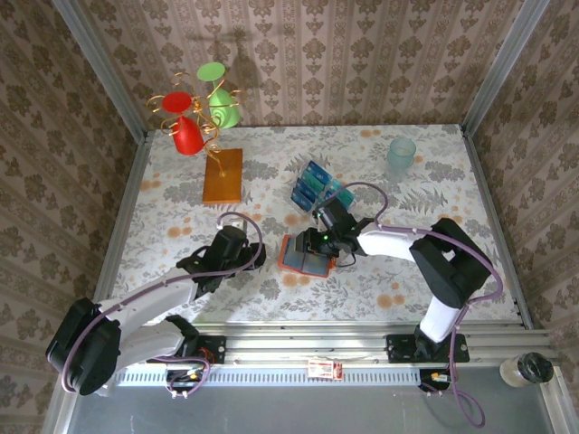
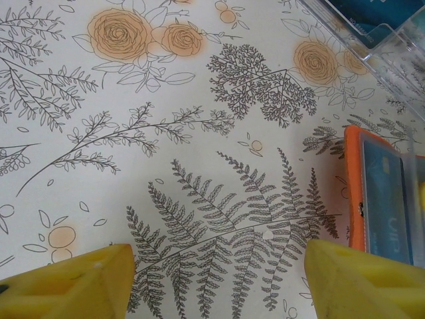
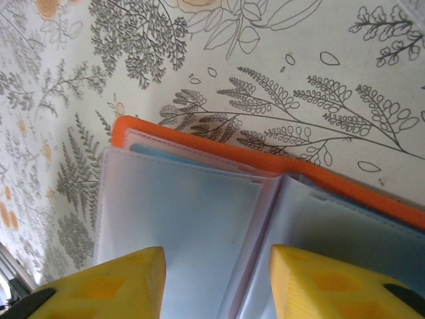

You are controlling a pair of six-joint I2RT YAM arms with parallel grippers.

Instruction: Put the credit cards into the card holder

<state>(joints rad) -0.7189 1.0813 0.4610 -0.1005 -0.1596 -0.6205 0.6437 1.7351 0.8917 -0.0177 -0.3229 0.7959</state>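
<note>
The orange card holder (image 1: 291,258) lies open on the flowered cloth in the middle of the table. My right gripper (image 1: 318,242) hovers right over it. In the right wrist view its yellow fingers (image 3: 119,282) stand open above the clear plastic sleeves of the card holder (image 3: 199,143), and the pale blue edge of a card (image 3: 166,155) shows inside a sleeve. More blue and teal credit cards (image 1: 312,185) sit stacked just behind. My left gripper (image 1: 260,256) is open over bare cloth left of the holder. Its wrist view catches the card holder (image 2: 355,193) with a blue card (image 2: 385,199) at the right edge.
A clear plastic tray (image 2: 372,40) keeps the spare cards. An orange-brown board (image 1: 223,174) carries a wire tree with red and green cups (image 1: 199,113) at the back left. A translucent teal cup (image 1: 401,158) stands at the back right. Patterned walls close in the table.
</note>
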